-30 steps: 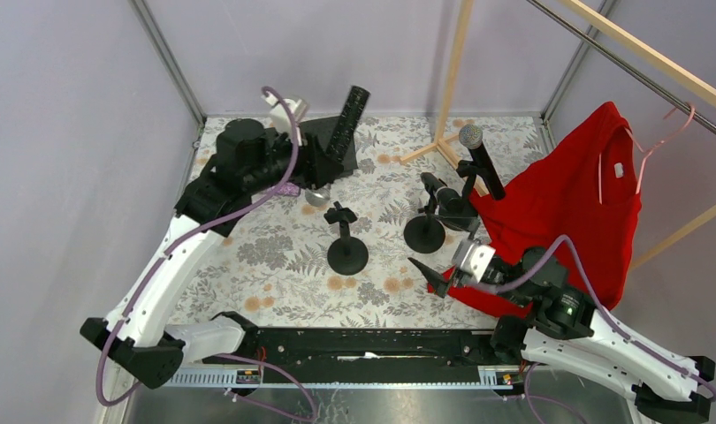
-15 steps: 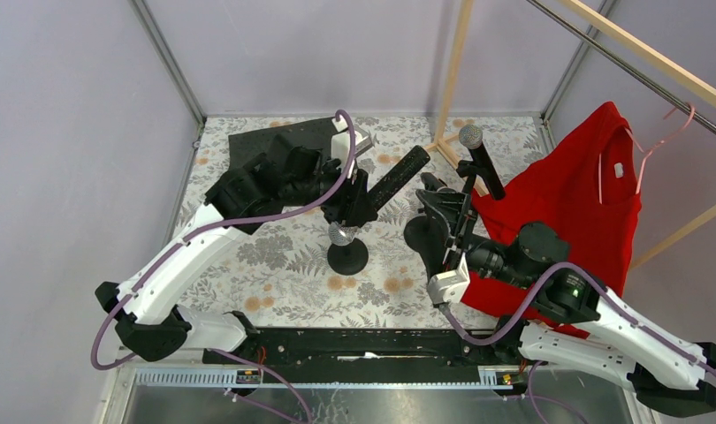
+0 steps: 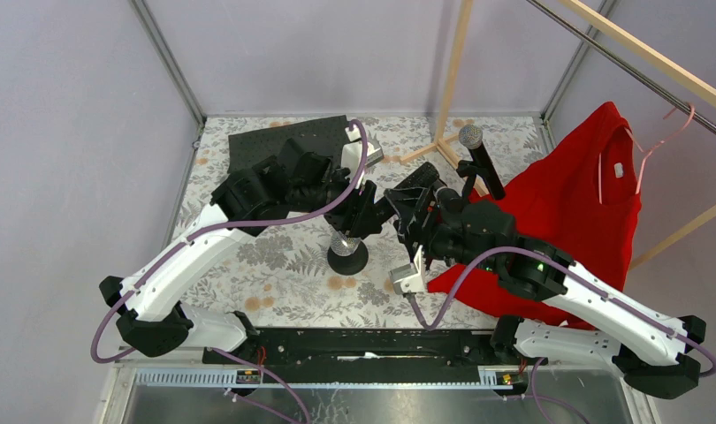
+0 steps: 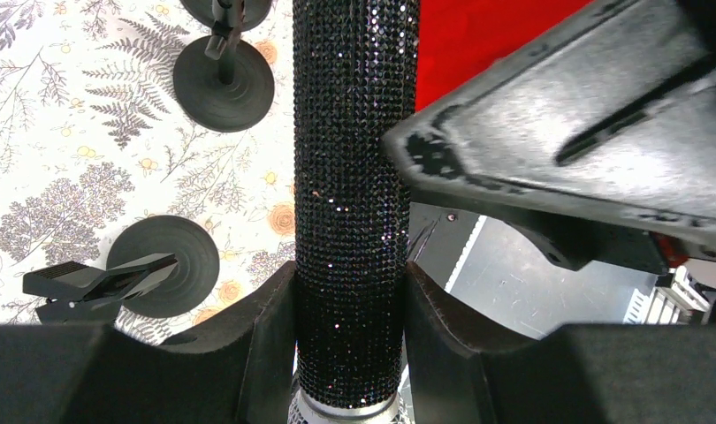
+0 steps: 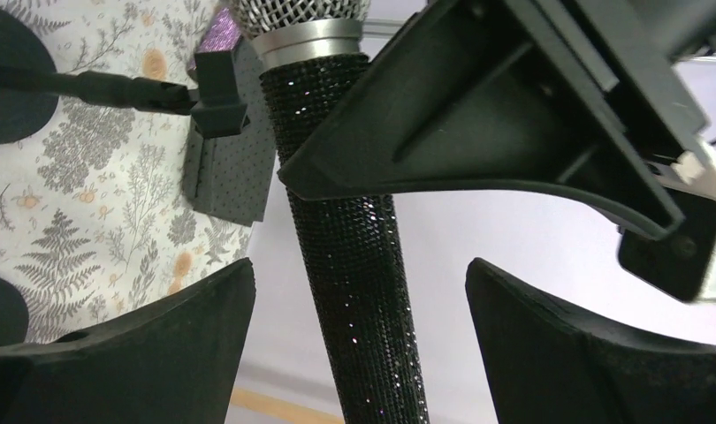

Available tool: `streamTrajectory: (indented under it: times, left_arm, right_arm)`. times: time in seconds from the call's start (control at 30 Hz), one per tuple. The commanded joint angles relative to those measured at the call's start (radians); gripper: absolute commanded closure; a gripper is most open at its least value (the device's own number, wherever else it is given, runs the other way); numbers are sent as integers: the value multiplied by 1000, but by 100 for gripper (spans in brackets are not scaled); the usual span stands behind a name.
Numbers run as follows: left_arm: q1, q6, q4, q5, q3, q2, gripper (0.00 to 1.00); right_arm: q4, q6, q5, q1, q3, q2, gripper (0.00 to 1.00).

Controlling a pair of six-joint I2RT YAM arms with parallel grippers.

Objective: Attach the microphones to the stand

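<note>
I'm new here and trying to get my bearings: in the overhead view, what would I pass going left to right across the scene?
metal corner post → black mat → round-base stand → upright microphone → red shirt

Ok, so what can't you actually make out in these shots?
Purple microphone: only a sliver shows in the right wrist view, behind a stand clip; I can't find it from above.
Held microphone: its head is cut off by the bottom edge in the left wrist view, its tail likewise in the right wrist view.
</note>
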Motion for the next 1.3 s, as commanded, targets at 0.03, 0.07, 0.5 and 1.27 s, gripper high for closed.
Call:
streamTrajectory:
  times: [0.03, 0.07, 0.5, 1.27]
  left_arm:
    - [-16, 19, 33, 21, 29, -11, 100]
    - [-17, 20, 33, 24, 27, -12, 100]
    - [-26, 34, 21, -10, -5, -42, 100]
    - [-25, 4, 337, -76, -80, -298, 1]
  right_arm:
    - [-18, -67, 67, -1, 66, 39, 6]
    - [-19, -74, 79, -1, 69, 48, 6]
    - [-2, -112, 141, -1, 79, 114, 37]
    - [174, -80, 130, -1, 56, 100, 95]
